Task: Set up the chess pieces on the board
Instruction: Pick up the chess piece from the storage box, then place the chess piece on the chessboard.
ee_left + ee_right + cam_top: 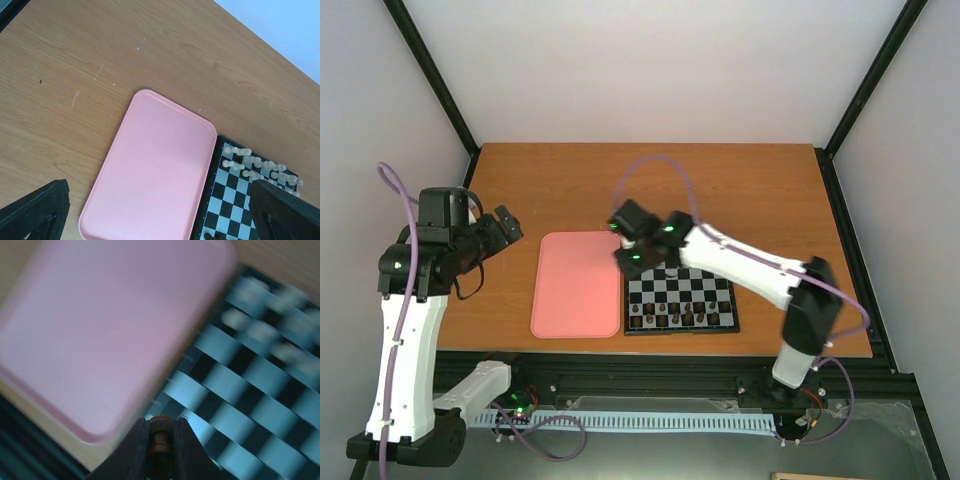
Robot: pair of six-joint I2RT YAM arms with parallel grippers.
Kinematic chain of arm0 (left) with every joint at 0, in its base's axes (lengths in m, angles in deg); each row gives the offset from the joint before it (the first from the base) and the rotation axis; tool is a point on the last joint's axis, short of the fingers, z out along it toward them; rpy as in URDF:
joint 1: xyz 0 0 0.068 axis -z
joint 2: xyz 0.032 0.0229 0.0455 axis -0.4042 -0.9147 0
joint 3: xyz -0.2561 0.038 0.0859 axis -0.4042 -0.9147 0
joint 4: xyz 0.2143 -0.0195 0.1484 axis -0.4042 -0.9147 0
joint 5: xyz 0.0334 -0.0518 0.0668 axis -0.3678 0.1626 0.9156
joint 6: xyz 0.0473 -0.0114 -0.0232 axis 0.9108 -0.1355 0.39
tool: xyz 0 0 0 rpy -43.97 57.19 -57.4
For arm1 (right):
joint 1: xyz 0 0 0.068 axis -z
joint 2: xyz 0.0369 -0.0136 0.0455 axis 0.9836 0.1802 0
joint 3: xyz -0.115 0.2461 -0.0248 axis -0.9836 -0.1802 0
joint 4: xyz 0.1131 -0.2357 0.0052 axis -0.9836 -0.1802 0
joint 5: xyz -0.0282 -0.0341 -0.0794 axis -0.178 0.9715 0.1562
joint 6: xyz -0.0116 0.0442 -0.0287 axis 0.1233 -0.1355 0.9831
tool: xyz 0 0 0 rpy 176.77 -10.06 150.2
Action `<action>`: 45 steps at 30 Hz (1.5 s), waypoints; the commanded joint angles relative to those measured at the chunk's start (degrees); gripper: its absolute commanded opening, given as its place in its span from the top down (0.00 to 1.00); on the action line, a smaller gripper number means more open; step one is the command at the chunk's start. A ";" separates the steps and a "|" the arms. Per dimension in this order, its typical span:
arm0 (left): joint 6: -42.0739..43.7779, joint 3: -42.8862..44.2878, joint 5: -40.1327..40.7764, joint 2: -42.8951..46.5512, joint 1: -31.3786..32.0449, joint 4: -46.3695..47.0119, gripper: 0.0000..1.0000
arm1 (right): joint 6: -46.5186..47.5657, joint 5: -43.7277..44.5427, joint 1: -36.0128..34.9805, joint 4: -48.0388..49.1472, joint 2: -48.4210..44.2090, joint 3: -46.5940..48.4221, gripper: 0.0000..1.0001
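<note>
R gripper (632,258) clamps a dark piece (160,436) by board's (235,420) left edge (L gripper (505,228) idle, open); next: lower onto its square, release.

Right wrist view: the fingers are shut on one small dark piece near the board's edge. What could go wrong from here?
1. The dark piece is tiny and pinched only at the tips of the right fingers; it could slip or twist out.
2. This view is blurred, which suggests a fast move, so the piece may land off its square on the board.
3. The cream pieces stand close together; a low pass might knock them over.
</note>
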 commanded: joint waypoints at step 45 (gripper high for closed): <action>0.37 -5.38 -1.67 -0.31 -0.28 3.94 0.00 | -19.61 4.46 21.36 -0.11 -34.94 -54.49 0.97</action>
